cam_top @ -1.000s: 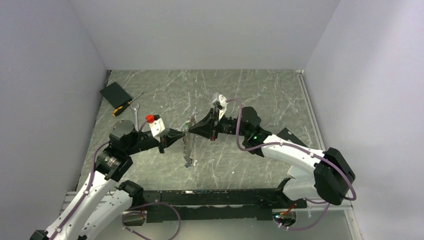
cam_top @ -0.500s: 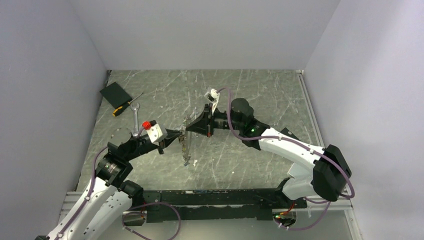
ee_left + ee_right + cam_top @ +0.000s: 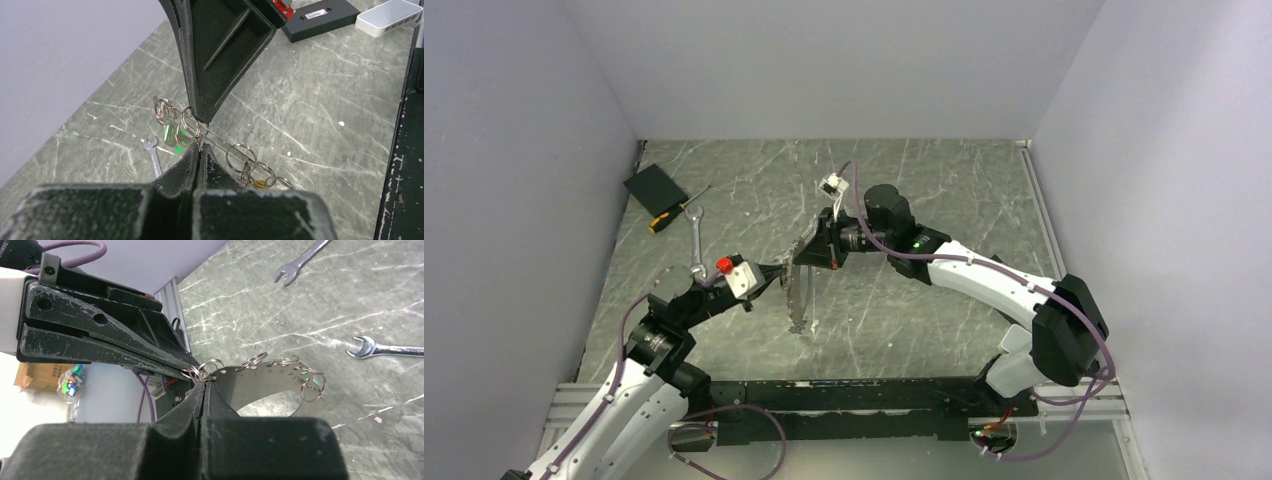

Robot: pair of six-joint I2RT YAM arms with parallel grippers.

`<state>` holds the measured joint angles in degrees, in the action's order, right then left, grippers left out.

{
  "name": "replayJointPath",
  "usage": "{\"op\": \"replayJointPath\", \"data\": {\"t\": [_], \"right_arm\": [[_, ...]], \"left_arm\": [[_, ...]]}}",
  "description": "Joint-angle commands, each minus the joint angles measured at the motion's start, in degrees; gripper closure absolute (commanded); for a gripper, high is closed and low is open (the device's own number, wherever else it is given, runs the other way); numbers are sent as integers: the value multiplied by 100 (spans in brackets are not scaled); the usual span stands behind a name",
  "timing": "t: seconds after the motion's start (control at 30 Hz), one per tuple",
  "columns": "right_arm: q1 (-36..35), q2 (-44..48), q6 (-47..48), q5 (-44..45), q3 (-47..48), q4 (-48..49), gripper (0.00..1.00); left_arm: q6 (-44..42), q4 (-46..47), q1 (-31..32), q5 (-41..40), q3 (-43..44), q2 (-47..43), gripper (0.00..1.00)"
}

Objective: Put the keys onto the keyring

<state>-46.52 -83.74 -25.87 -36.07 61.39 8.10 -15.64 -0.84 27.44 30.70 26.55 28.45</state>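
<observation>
So the keyring [image 3: 799, 296] is up off the table [image 3: 944, 180], dangling tip-down from the spot where the two grippers meet. Close up in the right wrist view it reads as a flat silvery loop [image 3: 270, 377] with a bunch of little split rings hooked along its edge.

In the left wrist view there's a green-headed key [image 3: 172, 138] hanging right at the keyring's top end, and a yellow-headed key [image 3: 258, 183] further down it. Any other keys are too small for me to pick out.

The right gripper [image 3: 801, 258] comes in from the keyring's right. Its fingers are squeezed fully together, with the top edge of the keyring nipped at their tips. The left gripper [image 3: 784, 275] comes at the keyring from the opposite side, also clamped with no gap, and its tips sit at the cluster of small rings up there. It looks like it has one pinched, though that's a tight call.

Well to the left of the keyring a spanner [image 3: 696, 245] lies flat. Further left of the keyring and farther back are a screwdriver [image 3: 676, 210] and a black card [image 3: 654, 185].
</observation>
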Motion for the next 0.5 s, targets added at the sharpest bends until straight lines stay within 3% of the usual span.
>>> {"op": "replayJointPath", "data": {"t": [0.0,0.07,0.2,0.27,0.33,0.47], "right_arm": [[28,-19,-221,48,462,122,100],[29,-13,-219,87,462,94,100],[29,23,-88,167,466,25,100],[29,33,16,187,464,-12,100],[29,41,137,176,471,-35,100],[29,145,513,169,409,-75,100]], "left_arm": [[-315,377,41,296,-93,-189,96],[-364,422,42,303,-158,-246,87],[-380,448,42,447,-207,-283,59],[-545,255,42,693,-149,-303,49],[-580,133,41,820,-83,-288,43],[-523,-181,42,835,109,-224,40]]}}
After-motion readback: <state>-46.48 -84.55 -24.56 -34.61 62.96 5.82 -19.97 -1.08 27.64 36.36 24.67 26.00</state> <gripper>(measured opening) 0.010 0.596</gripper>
